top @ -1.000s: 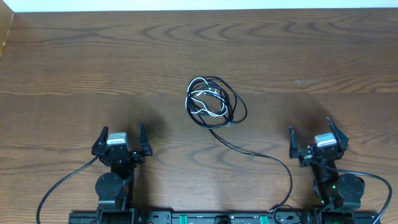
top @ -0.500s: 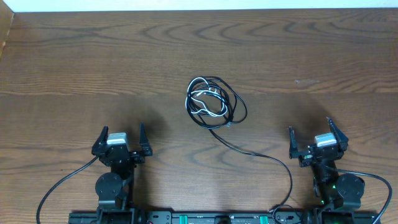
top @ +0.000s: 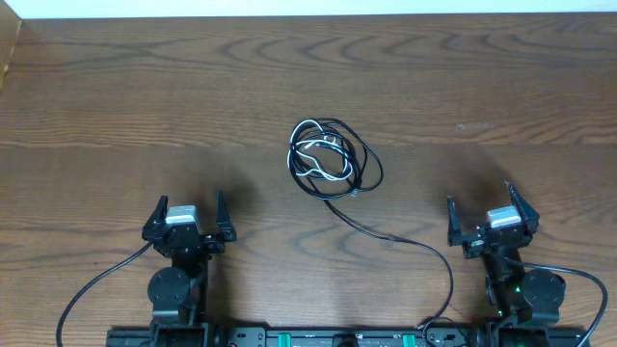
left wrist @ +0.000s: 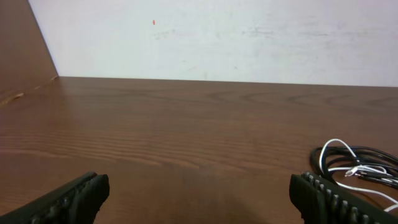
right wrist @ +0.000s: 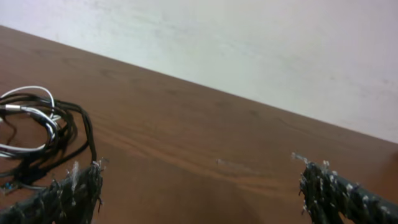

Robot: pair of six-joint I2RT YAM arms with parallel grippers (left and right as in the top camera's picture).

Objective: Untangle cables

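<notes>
The cables lie in a tangled coil of black and white cords at the middle of the wooden table, and one black strand trails toward the front right. My left gripper hovers near the front left, open and empty, well apart from the coil. My right gripper hovers at the front right, also open with nothing in it. The left wrist view shows the coil at the far right, beyond my wide-apart fingers. In the right wrist view the coil lies at the left.
A pale wall borders the table's far edge. A wooden side panel stands at the far left corner. Thick black arm cables run along the front edge by both bases.
</notes>
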